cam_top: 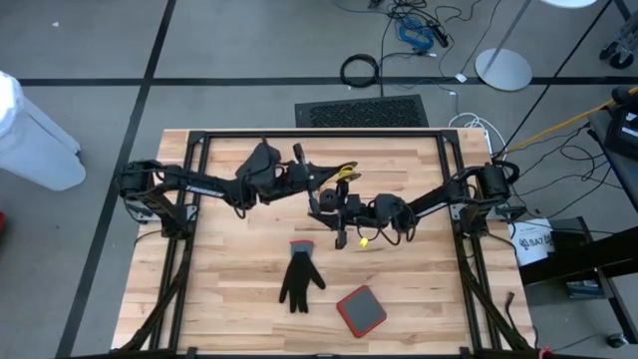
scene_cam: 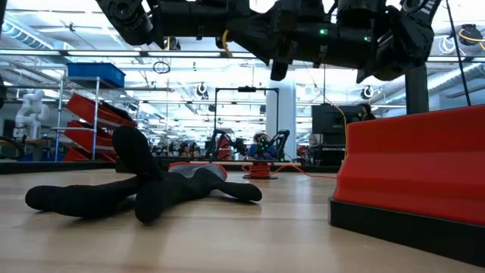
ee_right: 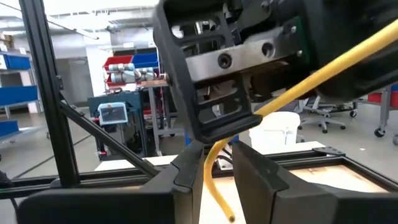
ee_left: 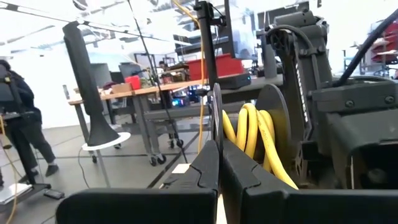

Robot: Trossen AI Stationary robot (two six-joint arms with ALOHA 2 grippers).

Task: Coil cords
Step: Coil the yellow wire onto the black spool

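A yellow cord [cam_top: 344, 172] hangs in several loops [ee_left: 255, 134] above the table's middle, between my two grippers. My left gripper [ee_left: 217, 163] comes from the table's left and is shut, the loops just beyond its tips. A thin dark edge [ee_left: 217, 118] rises from those tips. My right gripper [ee_right: 214, 163] comes from the table's right, slightly nearer, and is part open around a run of the cord [ee_right: 311, 71]. A short yellow end [cam_top: 364, 239] hangs below it. My left gripper's shut tips meet the thin dark edge [ee_left: 217, 134]; whether they hold it or the cord, I cannot tell. My right gripper has the cord [ee_right: 210, 158] between its two fingers, which lie roughly level and across it. From there the cord rises slanting toward the left gripper, and its free end [ee_right: 229, 214] hangs below, clear of the table.
A black glove [cam_top: 299, 281] lies on the wooden table [cam_top: 219, 299] nearer the front, below the grippers. A dark grey pad with a red rim [cam_top: 361, 310] lies to its right. The black frame [cam_top: 319, 133] runs along the table's far edge and both sides.
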